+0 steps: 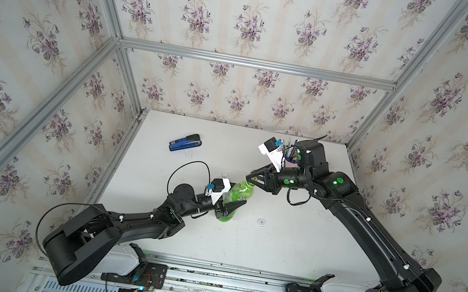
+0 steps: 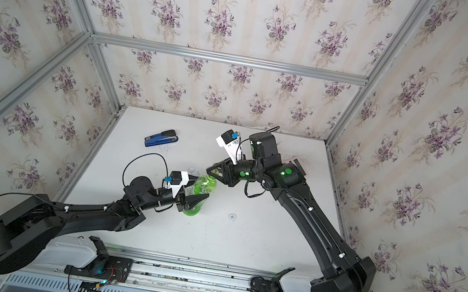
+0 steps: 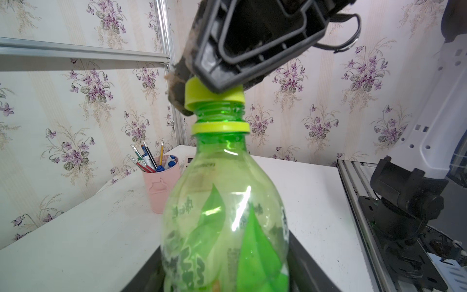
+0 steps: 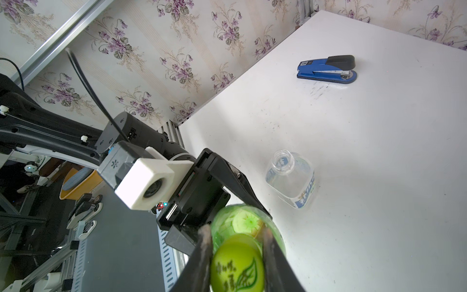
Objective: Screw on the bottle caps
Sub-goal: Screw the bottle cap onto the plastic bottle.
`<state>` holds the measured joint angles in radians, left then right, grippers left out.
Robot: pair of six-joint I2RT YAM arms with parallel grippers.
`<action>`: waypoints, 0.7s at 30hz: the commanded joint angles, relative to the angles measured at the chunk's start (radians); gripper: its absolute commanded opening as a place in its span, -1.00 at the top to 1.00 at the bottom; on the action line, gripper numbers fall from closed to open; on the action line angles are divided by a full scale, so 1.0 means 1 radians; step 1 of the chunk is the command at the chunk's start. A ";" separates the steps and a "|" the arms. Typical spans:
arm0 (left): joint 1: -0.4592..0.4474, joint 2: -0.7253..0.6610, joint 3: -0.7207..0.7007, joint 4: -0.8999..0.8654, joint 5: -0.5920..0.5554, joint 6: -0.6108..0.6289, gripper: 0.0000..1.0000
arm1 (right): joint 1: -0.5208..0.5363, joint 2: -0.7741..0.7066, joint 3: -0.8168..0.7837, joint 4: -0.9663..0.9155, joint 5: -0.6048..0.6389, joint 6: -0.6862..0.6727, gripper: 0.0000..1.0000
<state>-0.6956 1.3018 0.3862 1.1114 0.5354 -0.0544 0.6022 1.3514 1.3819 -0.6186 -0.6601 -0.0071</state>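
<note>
**capping a green bottle inside a wallpapered enclosure**

the work surface is a matt white tabletop, flat and lightly scuffed, with dark specks beside a blue and black stapler lying toward its far left corner. cream striped wallpaper printed with purple flower sprays covers the three walls around the table. silver aluminium frame bars run along the wall joints. a silver rail along the near edge carries both arm bases. a pink pen cup full of pens stands at the far right, largely hidden by the right arm in both top views.

near the middle of the table a translucent green plastic bottle with a curvy body is held up in the air. the left gripper is clamped across its body. the right gripper pinches a round yellow-green plastic cap between narrow-set fingers and holds it tilted over the bottle's mouth. the neck threads below the cap are bare, and a yellow-green ring sits lower on the neck. a short clear plastic bottle with a white printed label stands uncapped just beyond the green one, not touching it. a small white round cap with a dark mark lies flat on bare table to the right, apart from both bottles.
</note>
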 commanded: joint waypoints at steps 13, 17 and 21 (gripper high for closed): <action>-0.003 0.011 0.011 0.111 0.012 0.005 -0.23 | 0.000 0.000 -0.008 -0.040 0.046 -0.048 0.36; -0.003 0.028 0.008 0.146 0.023 -0.005 -0.23 | 0.001 -0.001 -0.008 -0.022 0.055 -0.038 0.36; -0.005 0.026 0.006 0.153 0.033 -0.005 -0.22 | 0.001 0.004 -0.003 -0.016 0.060 -0.019 0.35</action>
<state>-0.6983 1.3334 0.3878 1.1397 0.5346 -0.0612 0.6022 1.3476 1.3724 -0.6262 -0.6353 -0.0399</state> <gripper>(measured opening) 0.611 0.325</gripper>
